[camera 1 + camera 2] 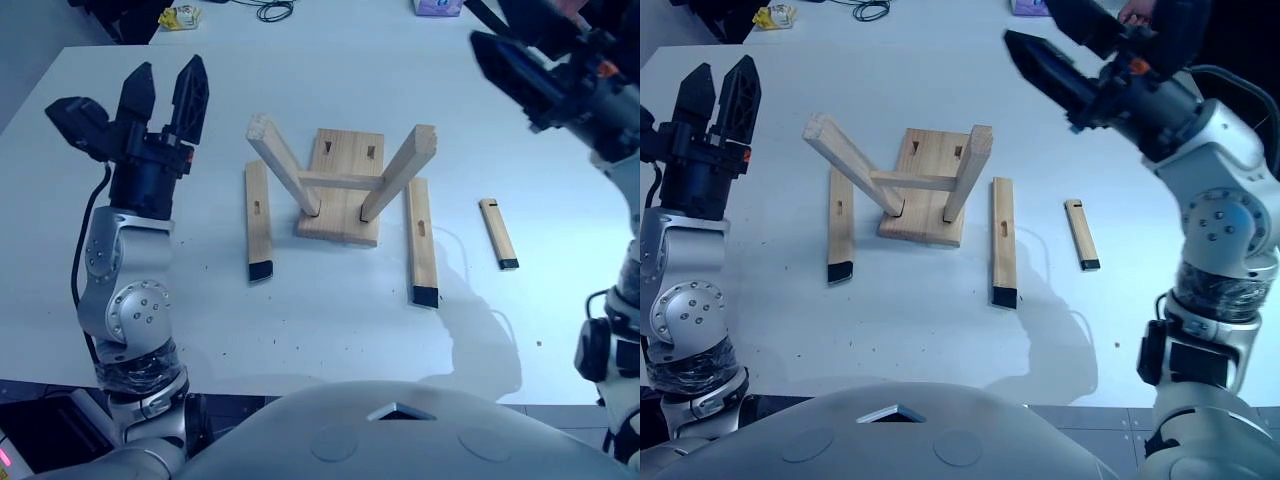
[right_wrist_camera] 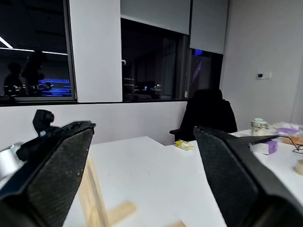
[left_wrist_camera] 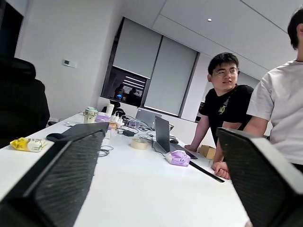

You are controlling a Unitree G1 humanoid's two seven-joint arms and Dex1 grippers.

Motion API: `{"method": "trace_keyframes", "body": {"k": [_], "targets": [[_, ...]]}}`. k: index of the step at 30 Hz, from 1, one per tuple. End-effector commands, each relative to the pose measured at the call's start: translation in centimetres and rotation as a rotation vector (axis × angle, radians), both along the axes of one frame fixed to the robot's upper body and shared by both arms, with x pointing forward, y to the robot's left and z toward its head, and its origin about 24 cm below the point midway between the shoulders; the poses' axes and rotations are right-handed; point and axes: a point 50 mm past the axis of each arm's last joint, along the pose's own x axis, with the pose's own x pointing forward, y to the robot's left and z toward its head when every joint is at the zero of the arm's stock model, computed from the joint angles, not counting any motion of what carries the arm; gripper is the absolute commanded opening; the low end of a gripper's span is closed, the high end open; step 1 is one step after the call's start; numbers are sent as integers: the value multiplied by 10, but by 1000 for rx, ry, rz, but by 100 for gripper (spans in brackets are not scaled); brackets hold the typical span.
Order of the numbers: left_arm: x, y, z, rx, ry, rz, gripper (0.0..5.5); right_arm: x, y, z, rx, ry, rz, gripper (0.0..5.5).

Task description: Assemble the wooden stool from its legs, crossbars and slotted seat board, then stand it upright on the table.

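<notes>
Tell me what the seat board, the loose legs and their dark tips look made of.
Seat board: pale wood with visible grain, apparently unvarnished. Loose legs: the same light matte wood, with cut slots. Dark tips: black, perhaps rubber caps or paint; I cannot tell which.

Silver-grey arms (image 1: 128, 300), black ribbed tools (image 1: 171, 66), black cable (image 1: 78, 262)

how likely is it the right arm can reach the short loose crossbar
Likely yes: the crossbar lies flat on its own on the robot's right, apart from the loose leg, and the open right gripper hangs above the table with nothing between.
</notes>
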Motion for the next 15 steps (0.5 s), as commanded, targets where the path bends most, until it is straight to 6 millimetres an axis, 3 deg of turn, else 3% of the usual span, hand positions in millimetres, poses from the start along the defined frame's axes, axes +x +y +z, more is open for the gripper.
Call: {"method": "trace_keyframes", "body": {"k": [1, 4, 7, 15], "targets": [[0, -30, 10, 52, -16, -43, 361, -4, 19, 5, 23, 26, -95, 392], [0, -45, 14, 65, -32, -64, 309, -5, 27, 7, 64, 56, -138, 392], [1, -41, 19, 80, -43, -36, 257, -5, 33, 10, 51, 49, -178, 392], [4, -39, 25, 81, -58, -15, 135, -20, 51, 5, 15, 48, -128, 275]]}}
